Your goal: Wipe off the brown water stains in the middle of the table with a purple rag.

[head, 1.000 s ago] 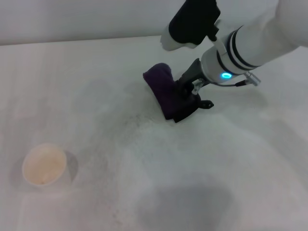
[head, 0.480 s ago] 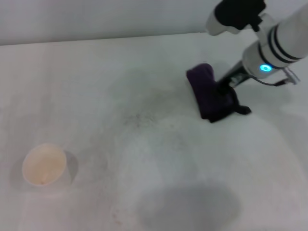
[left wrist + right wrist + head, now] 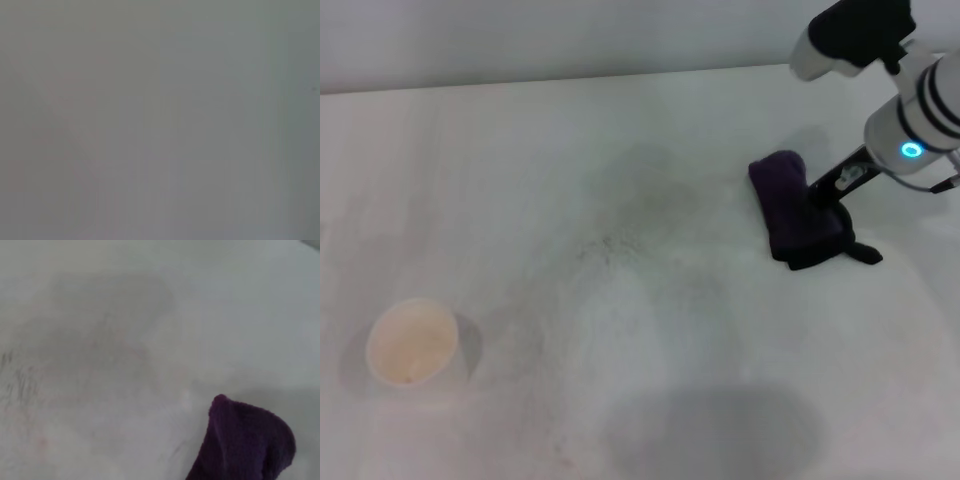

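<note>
While the right gripper pinches the rag, the cloth lies pressed on the table directly under it. Faint grey smears sit well off to its left side, a cup farther beyond them. Left gripper is out of sight.

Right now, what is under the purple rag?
The purple rag lies on the white table, at its right side, with the right pincer on it. The table directly beneath is covered; whether any brown stain remains there cannot be seen.
</note>
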Robot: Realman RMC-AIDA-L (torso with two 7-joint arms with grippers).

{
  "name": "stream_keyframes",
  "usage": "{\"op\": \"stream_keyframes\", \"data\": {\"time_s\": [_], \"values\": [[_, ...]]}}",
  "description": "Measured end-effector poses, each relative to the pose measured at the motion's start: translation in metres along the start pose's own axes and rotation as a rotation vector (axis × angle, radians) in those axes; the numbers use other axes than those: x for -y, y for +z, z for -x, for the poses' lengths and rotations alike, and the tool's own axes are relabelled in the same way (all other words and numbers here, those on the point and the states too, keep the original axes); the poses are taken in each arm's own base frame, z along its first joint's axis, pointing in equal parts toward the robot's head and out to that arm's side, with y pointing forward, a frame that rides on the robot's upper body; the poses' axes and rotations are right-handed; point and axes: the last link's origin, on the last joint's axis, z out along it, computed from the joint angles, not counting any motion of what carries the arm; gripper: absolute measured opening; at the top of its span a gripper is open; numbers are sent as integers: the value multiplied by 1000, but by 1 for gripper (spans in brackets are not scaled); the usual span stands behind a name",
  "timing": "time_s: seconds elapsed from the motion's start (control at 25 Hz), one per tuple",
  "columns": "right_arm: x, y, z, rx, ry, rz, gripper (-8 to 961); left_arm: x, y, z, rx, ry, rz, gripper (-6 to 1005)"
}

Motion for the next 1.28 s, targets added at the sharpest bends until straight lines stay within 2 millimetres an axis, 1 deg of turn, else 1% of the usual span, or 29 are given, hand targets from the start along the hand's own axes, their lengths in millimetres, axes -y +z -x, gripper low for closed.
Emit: {"op": "stream_keyframes", "data": {"time_s": [0.2,0.44,0.64,0.72,0.88,1.0,1.04,1.08,1.28], "values": [[11,-4,-6,-1,56,8,116,-1,0,0,0,1,4,878],[10,-4,-11,-14,53,25,118,-1,0,0,0,1,3,878],[12,-3,-8,14,63,17,339,-1,0,-1,-4,1,7,877],[15,-3,-6,46,75,5,368,-1,0,-1,-4,1,7,877],[24,-4,-1,136,103,-11,426,-2,0,-1,-3,1,9,877],[30,-7,2,228,99,3,426,-2,1,-1,-4,1,11,878],[31,-8,4,307,76,15,426,-2,1,-1,-4,0,10,878],[31,-8,4,307,76,15,426,-2,0,0,-3,0,8,878],[34,-15,9,525,33,24,425,-1,-1,0,0,-1,1,877]]}}
